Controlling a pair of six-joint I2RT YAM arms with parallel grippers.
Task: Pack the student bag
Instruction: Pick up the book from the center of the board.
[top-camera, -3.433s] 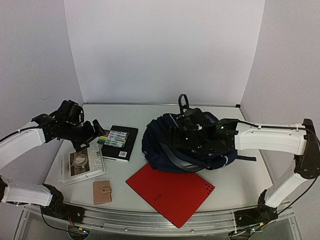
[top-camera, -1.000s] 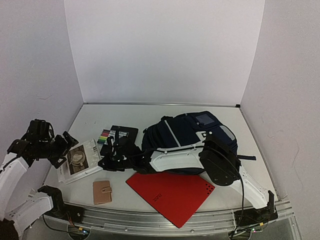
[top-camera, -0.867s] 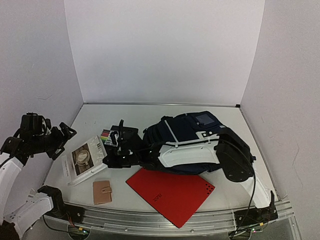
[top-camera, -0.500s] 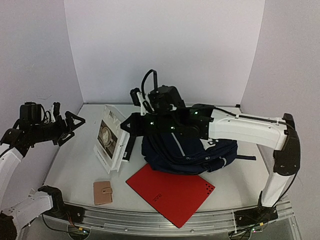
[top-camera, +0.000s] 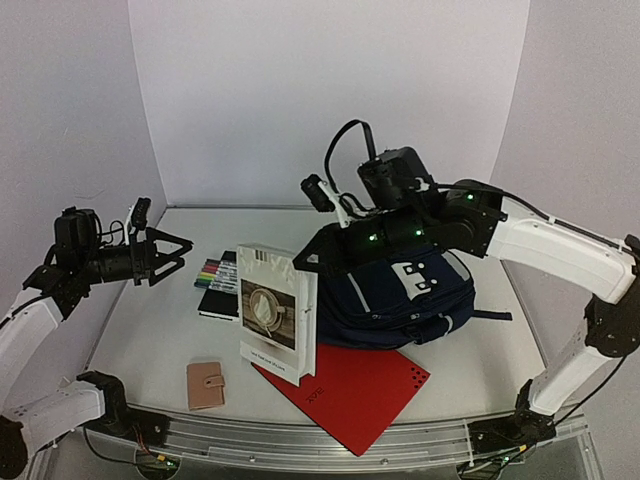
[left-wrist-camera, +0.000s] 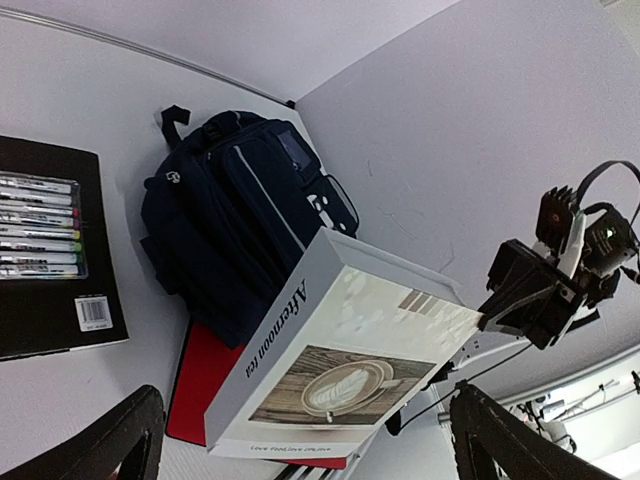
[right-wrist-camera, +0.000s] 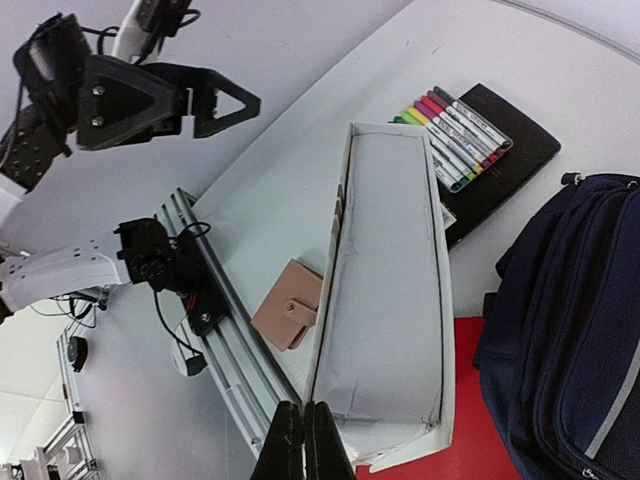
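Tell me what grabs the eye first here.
The white Afternoon tea book stands out, held upright mid-table by the right gripper, which pinches its top corner. In the top view it overlaps the left corner of the red folder. Just behind it sits the navy student bag, and at far left the left gripper hangs open and empty.

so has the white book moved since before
Yes. The book left its flat spot beyond the tan wallet; the right pincer holds it upright, further right, over the red folder.
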